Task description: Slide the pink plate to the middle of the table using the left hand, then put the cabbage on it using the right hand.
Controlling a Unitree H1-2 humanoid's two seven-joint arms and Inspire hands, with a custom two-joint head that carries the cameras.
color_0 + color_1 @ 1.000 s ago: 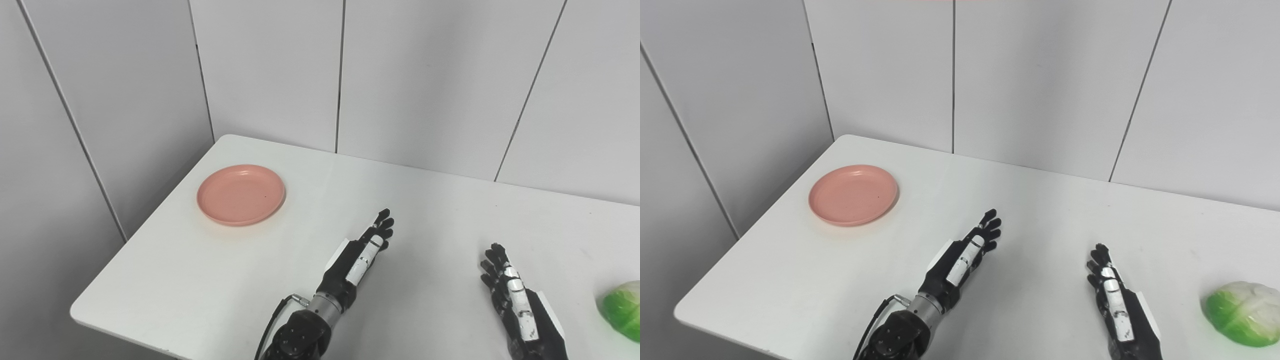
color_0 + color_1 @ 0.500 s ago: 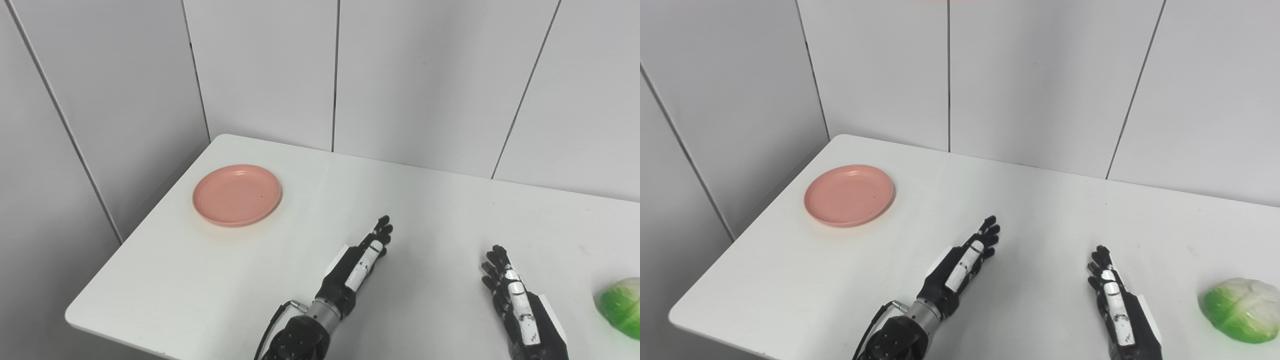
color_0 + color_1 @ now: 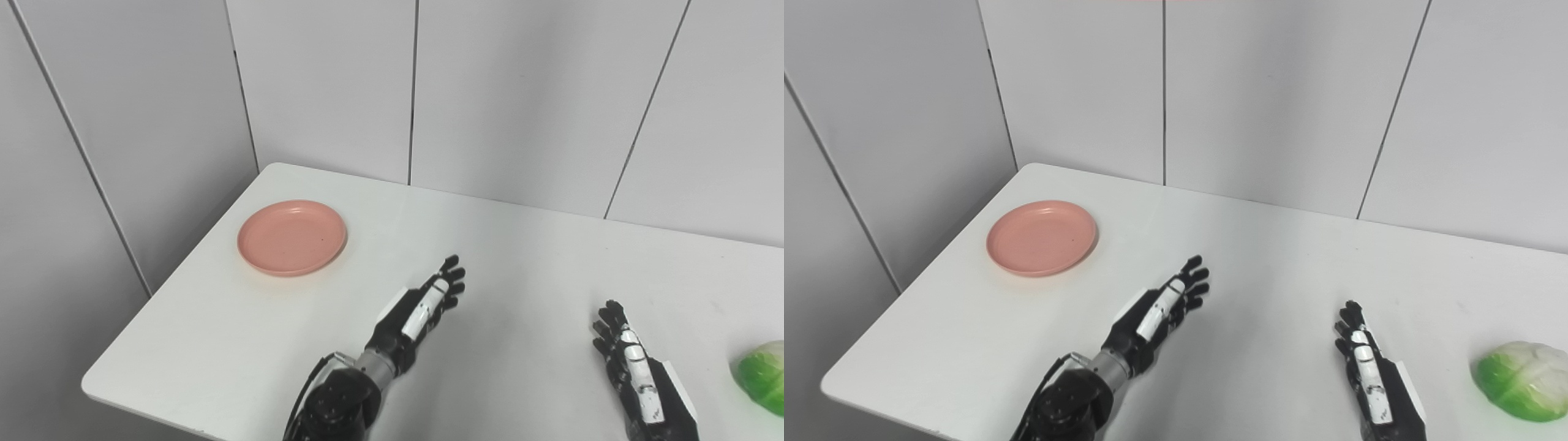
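Observation:
The pink plate lies empty near the table's far left corner. My left hand hovers over the table's middle front, fingers stretched out and apart, holding nothing, well to the right of the plate and nearer to me. The green and white cabbage rests on the table at the right edge. My right hand is open near the front, fingers pointing away, a good gap left of the cabbage.
The white table has its left edge and far left corner close to the plate. Grey wall panels stand right behind the table's far edge.
My left hand and forearm have shifted left, toward the plate. The right hand, plate and cabbage have stayed put; the view shifted slightly.

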